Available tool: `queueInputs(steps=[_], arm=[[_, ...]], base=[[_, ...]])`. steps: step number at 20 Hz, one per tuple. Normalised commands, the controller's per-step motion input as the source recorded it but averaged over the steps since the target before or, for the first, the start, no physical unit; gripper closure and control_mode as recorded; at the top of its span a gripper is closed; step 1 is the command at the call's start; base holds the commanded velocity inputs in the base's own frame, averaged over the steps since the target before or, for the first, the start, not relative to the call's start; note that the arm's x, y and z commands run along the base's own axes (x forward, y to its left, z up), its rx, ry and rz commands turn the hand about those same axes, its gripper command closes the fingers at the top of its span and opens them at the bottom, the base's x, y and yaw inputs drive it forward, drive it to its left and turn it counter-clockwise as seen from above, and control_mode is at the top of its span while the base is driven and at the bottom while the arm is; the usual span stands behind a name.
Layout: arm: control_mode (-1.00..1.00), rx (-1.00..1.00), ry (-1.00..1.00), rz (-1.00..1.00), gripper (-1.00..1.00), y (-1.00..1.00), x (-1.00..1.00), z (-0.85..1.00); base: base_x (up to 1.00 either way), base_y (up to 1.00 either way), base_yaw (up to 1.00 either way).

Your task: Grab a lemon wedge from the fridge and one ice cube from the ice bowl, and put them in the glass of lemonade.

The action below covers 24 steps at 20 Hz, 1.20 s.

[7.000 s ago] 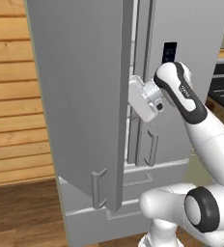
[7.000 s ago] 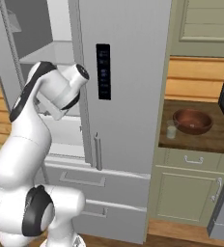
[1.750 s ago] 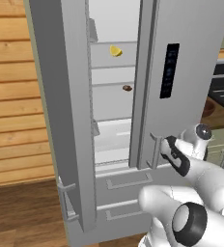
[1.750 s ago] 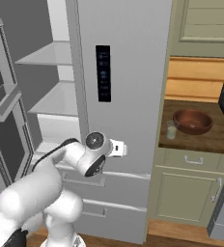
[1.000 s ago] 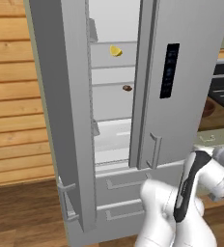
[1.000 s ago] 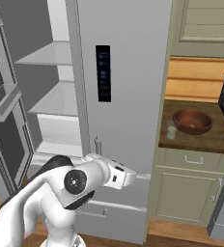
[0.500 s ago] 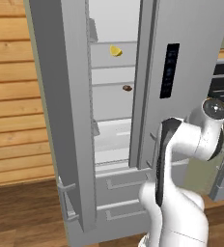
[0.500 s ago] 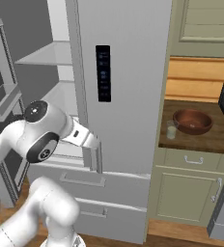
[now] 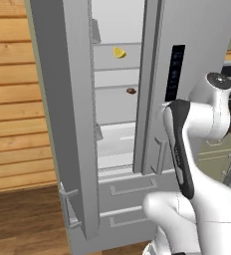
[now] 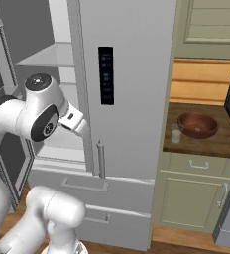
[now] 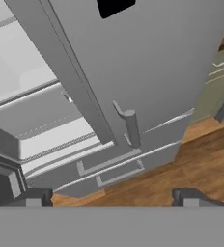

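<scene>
Lemon wedge (image 9: 119, 52) sits on an upper fridge shelf, top centre of the left base view, untouched. A small dark brown lump (image 9: 131, 91) is on the shelf below it; not the target.

Fridge (image 10: 132, 99): left door (image 9: 62, 119) already swung wide, right door closed, so access to the wedge is open.

What changed: a second ago the arm was folded low by the drawers with the fingers shut; now the arm has swung up in front of the fridge and the gripper (image 11: 111, 197) has opened. Fingers (image 11: 34, 198) are wide and empty, the two tips far apart at the bottom of the hand view. The hand camera looks down at the right door's handle (image 11: 129, 126), the lower drawers and the wood floor, so the hand is not yet aimed at the shelf. My read: door-opening done, reach for the wedge starting.

Room:
- The gap between the open left door and the right door's edge is narrow in the left base view, and the reach must go through it.
- The wedge is high on its shelf, with open space above. Likely not tight vertically.
- The elbow is bulky at lower right of the left base view, close to the right door.

Glass of lemonade (image 10: 175, 134) stands just beside the ice bowl (image 10: 198, 124) on the worktop (image 10: 221, 141), right of the fridge in the right base view. Both are well apart from the arm.
</scene>
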Motion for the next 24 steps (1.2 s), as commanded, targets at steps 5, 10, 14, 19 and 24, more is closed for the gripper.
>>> queueInputs(steps=[5,10,14,19,24], arm=[[-1.00,-0.09,-0.05,0.18,-1.00,0.80,0.40,0.02],[-1.00,-0.02,-0.07,0.00,-1.00,0.57,0.49,0.12],[-1.00,0.00,-0.04,-0.04,-1.00,0.67,0.46,0.23],[-1.00,0.00,-0.02,-0.02,-1.00,0.44,0.47,0.13],[-1.00,0.00,0.00,0.00,-1.00,-0.02,0.60,0.00]], base=[[0.00,0.00,0.00],[0.00,0.00,0.00],[0.00,0.00,0.00],[0.00,0.00,0.00],[0.00,0.00,0.00]])
